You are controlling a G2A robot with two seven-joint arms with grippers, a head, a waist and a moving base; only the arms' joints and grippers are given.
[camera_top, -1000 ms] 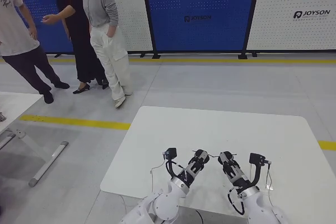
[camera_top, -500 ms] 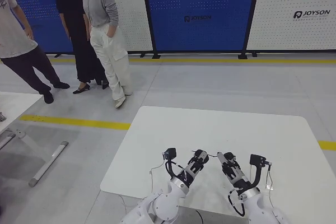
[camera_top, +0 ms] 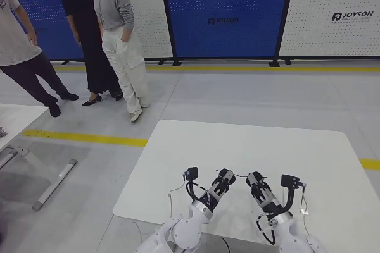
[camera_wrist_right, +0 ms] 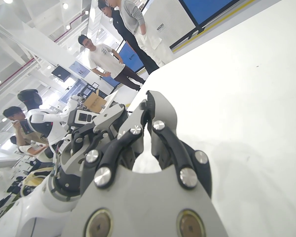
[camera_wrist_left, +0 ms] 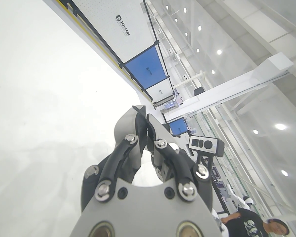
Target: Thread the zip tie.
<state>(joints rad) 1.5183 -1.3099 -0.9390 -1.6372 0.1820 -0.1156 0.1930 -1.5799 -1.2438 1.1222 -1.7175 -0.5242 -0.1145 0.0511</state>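
My two grippers sit close together, tips facing, low over the front part of the white table (camera_top: 253, 142). The left gripper (camera_top: 227, 174) is on the left in the top view and the right gripper (camera_top: 251, 178) on the right. A thin dark zip tie (camera_top: 239, 176) spans the small gap between their tips. In the left wrist view the left gripper (camera_wrist_left: 145, 115) has its black pads pressed together, with a dark sliver at the tip. The right gripper (camera_wrist_right: 148, 99) is also shut, and what it pinches is hidden between the pads.
The bare white tabletop (camera_wrist_right: 236, 80) stretches beyond both grippers. The front edge of the table (camera_top: 164, 218) lies just behind the arms. A second table (camera_top: 6, 123) stands at the far left across the floor. People stand well away from the work table.
The right gripper has edged slightly toward the left one. The left arm has shifted slightly to the left.
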